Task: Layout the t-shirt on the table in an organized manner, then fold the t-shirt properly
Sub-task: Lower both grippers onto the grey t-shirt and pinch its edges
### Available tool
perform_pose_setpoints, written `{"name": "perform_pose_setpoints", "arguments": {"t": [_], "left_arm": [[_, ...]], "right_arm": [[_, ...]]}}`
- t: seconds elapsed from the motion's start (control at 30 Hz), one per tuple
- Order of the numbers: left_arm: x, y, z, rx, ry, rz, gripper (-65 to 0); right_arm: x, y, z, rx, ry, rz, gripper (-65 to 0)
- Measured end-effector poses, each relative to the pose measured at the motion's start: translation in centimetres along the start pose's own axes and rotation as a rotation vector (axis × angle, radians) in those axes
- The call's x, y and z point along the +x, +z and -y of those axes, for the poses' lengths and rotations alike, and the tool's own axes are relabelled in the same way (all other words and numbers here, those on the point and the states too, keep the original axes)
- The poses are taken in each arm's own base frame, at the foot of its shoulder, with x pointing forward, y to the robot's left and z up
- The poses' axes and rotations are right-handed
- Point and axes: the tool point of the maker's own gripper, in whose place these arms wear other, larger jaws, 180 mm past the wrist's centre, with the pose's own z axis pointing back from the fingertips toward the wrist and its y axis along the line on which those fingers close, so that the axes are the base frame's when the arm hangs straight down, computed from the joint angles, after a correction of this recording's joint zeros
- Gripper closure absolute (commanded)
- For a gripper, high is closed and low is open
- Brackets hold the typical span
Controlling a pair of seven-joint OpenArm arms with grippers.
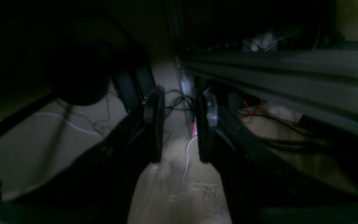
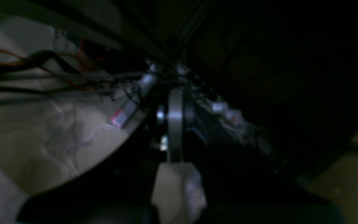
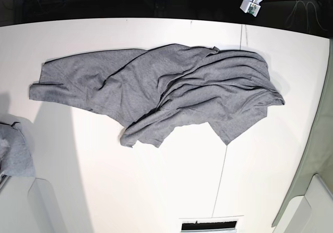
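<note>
- The left end effector (image 1: pixel 179 130) shows in its own wrist view, dim and blurred, and partly in the base view. Its two dark fingers (image 1: pixel 154 124) stand parallel with a clear gap between them and nothing in that gap, so it is spread and empty.
- It points out over a pale floor (image 1: pixel 42 146) strewn with cables (image 1: pixel 176 99), with a dark frame rail (image 1: pixel 275 71) crossing toward 2 o'clock. No cloth appears in this view.
- The right end effector (image 2: pixel 175 124) shows only in its own wrist view, also dark. Its fingers read as one narrow grey strip, pressed together, with no gap visible.
- Below that strip, toward 6 o'clock, sits a pale lump (image 2: pixel 179 189); blur makes it impossible to tell what it is or whether it is pinched.
- Around it lie more red and black wires (image 2: pixel 42 68) toward 10 o'clock, over the same pale floor.
- Only part of the left end effector appears in the base view, at the top edge.
- One t-shirt (image 3: pixel 156 92) lies on the tabletop (image 3: pixel 156 191), spread wide but rumpled, in the upper half of the base view from 9 o'clock across to 3 o'clock.
- Its left part lies fairly flat; its right part is bunched in long folds, with two corners hanging down toward 6 o'clock.
- One thin dark seam line (image 3: pixel 223 170) runs down the tabletop from 12 to 6 o'clock, passing under the shirt's right part.
- One smaller scrap of grey cloth (image 3: pixel 13 150) lies at the tabletop's edge at 9 o'clock, well apart from the shirt.
- The left end effector's small white device (image 3: pixel 251 5) hangs near 1 o'clock beyond the far edge.
</note>
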Motion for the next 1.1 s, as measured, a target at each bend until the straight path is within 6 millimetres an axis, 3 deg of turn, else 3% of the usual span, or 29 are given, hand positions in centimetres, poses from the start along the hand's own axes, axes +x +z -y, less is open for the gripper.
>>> {"name": "perform_pose_setpoints", "arguments": {"t": [0.1, 0.2, 0.33, 0.43, 0.53, 0.7, 0.83, 0.97, 1.1], "left_arm": [[2.3, 3.1, -1.9, 0.042, 0.018, 0.077, -19.7], [6.2, 5.8, -3.0, 0.062, 0.037, 0.185, -19.7], [10.9, 9.0, -4.0, 0.081, -0.018, 0.307, -19.7], [12.8, 10.3, -4.8, 0.108, -0.099, 0.331, -19.9], [14.7, 11.1, -6.0, 0.144, -0.125, 0.361, -26.1], [18.5, 12.0, -7.9, 0.18, -0.167, 0.43, -31.9], [21.3, 11.7, -8.5, 0.171, -0.222, 0.463, -31.9], [23.5, 9.1, -9.0, 0.158, -0.256, 0.448, -31.9], [25.1, 5.4, -9.8, 0.171, -0.286, 0.408, -31.9]], "right_arm": [[2.7, 1.8, 0.2, 0.009, 0.036, 0.066, 0.0], [5.8, 3.0, 0.8, 0.001, 0.04, 0.123, 0.0], [10.5, 4.6, 4.3, -0.094, -0.001, 0.236, 0.0], [14.8, 6.0, 6.7, -0.14, -0.047, 0.357, 0.0], [19.0, 6.9, 9.0, -0.182, -0.048, 0.468, 0.0], [24.4, 6.3, 12.1, -0.218, -0.067, 0.554, 0.0], [28.8, 5.1, 13.0, -0.193, -0.092, 0.6, 0.0], [31.9, 2.8, 13.2, -0.15, -0.115, 0.625, -1.0], [34.0, 0.0, 14.2, -0.148, -0.139, 0.612, -26.9]]}}
